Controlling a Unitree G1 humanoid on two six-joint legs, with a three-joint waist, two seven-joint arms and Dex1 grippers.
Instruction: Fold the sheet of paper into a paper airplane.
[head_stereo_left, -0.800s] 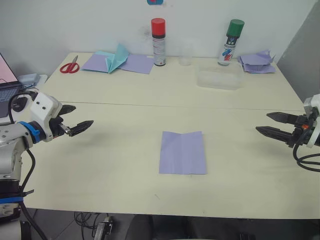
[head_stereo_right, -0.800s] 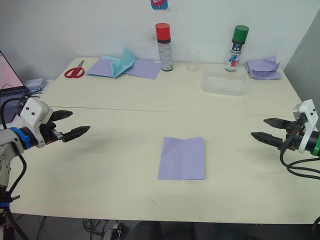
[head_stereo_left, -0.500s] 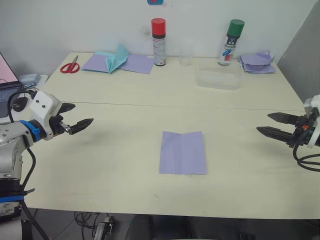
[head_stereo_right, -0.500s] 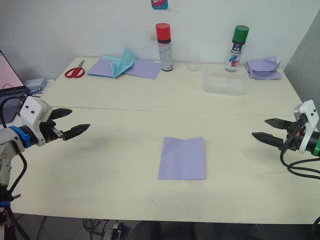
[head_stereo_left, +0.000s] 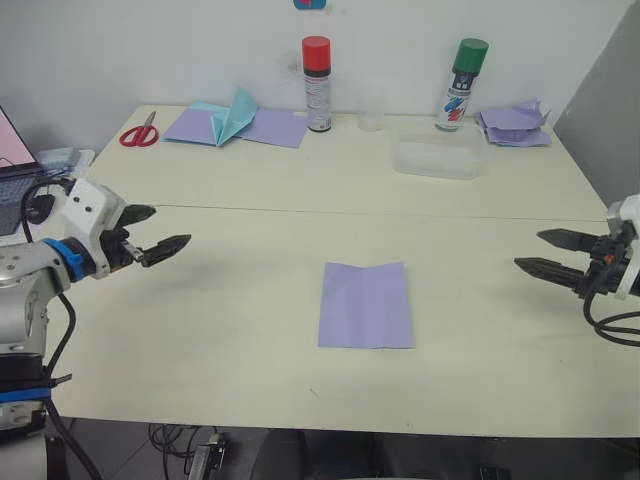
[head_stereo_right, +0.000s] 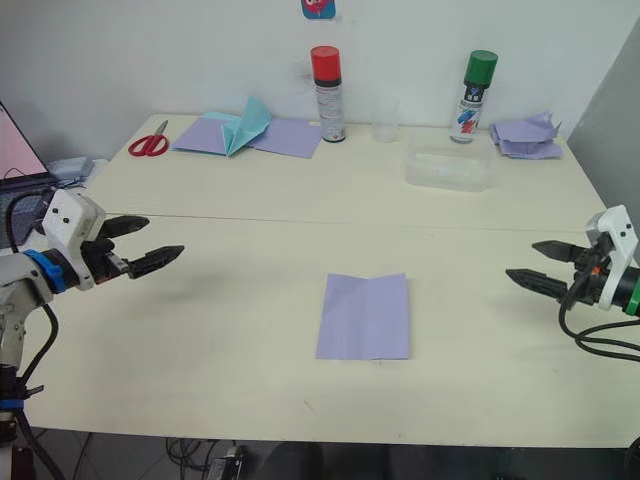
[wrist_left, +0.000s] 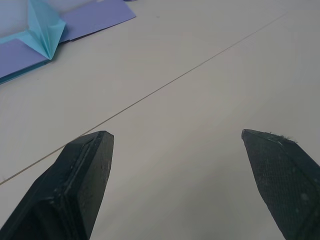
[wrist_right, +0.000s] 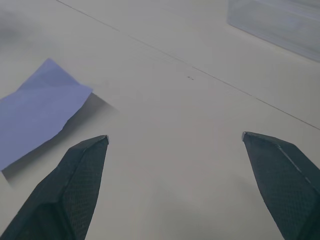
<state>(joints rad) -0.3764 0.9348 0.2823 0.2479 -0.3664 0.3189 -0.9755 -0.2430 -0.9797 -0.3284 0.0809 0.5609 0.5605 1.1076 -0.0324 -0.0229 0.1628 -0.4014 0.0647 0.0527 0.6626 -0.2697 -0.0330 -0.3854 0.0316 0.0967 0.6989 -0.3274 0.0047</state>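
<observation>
The lavender sheet of paper (head_stereo_left: 366, 304) lies flat near the table's front middle, with a crease running down it; its edge also appears in the right wrist view (wrist_right: 40, 110). My left gripper (head_stereo_left: 160, 232) hovers open over the table's left side, well away from the sheet, its fingers (wrist_left: 80, 175) spread wide. Far to the right of the sheet, my right gripper (head_stereo_left: 545, 252) is open too, with nothing between its fingers (wrist_right: 75, 185).
At the back stand a red-capped spray can (head_stereo_left: 317, 84), a green-capped can (head_stereo_left: 460, 84), a clear cup (head_stereo_left: 371, 112) and a clear plastic tray (head_stereo_left: 436, 159). A pale-blue folded shape on lavender sheets (head_stereo_left: 236, 122), red scissors (head_stereo_left: 140, 131) and a lavender paper heap (head_stereo_left: 515, 123) lie there too. A laptop (head_stereo_left: 15, 160) sits far left.
My left gripper has risen slightly and drifted a little. The right gripper edged slightly outward. The sheet has not moved.
</observation>
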